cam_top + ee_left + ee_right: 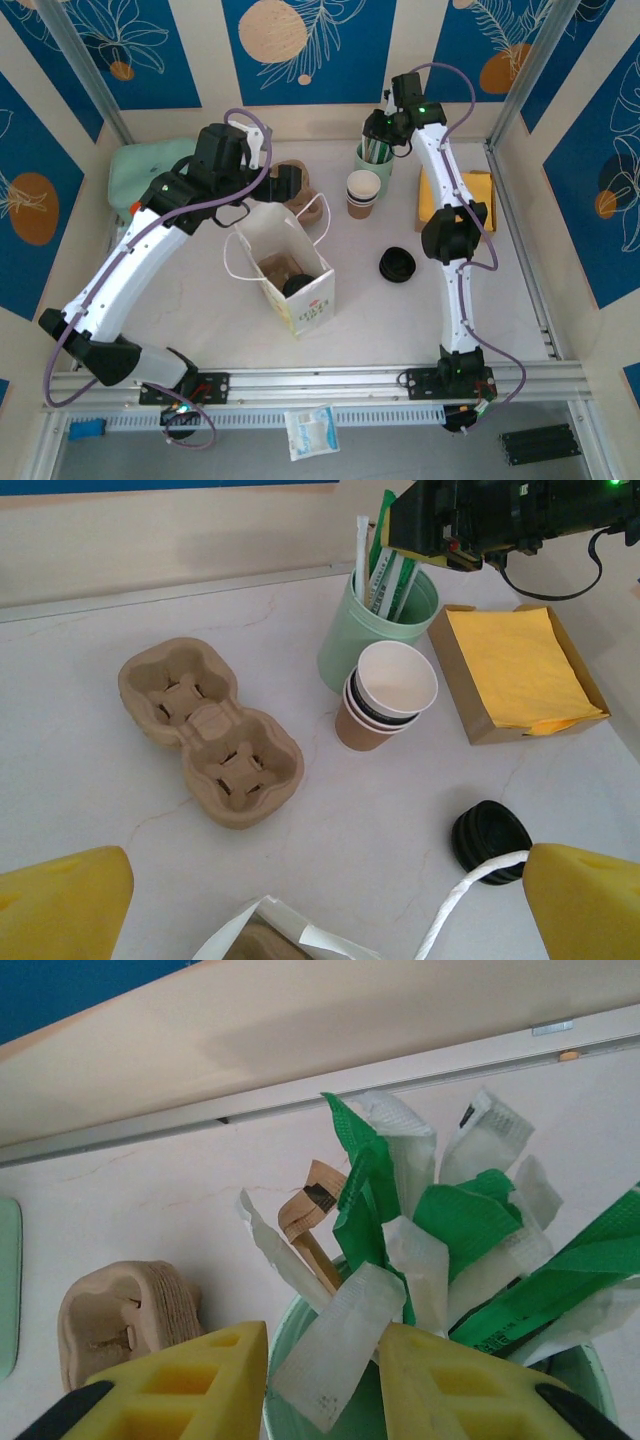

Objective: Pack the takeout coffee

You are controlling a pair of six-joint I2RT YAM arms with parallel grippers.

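Currently: takeout coffee looks to be inside the white paper bag, mid-table, a bit toward the near edge. From above I get just a round black lid down in the bag, next to something brown. Cup body is hidden by the bag walls, so can't confirm the brown band. Seems upright, lid on.

Left tool is fully apart, holding nothing, hovering over the bag's far rim with 1 white cord handle running past 1 finger. My read: it sits there to steady the bag or keep the mouth open for a drop-in.

Right tool is down at the green cup of sachets and straws near the far edge, fingers part-way apart either side of 1 white sachet. Can't tell if it's pinched or just straddled. Likely fetching an extra for the bag.

Not in play on the table: stack of lidless cups, loose black lids, pulp carrier, box of yellow napkins.
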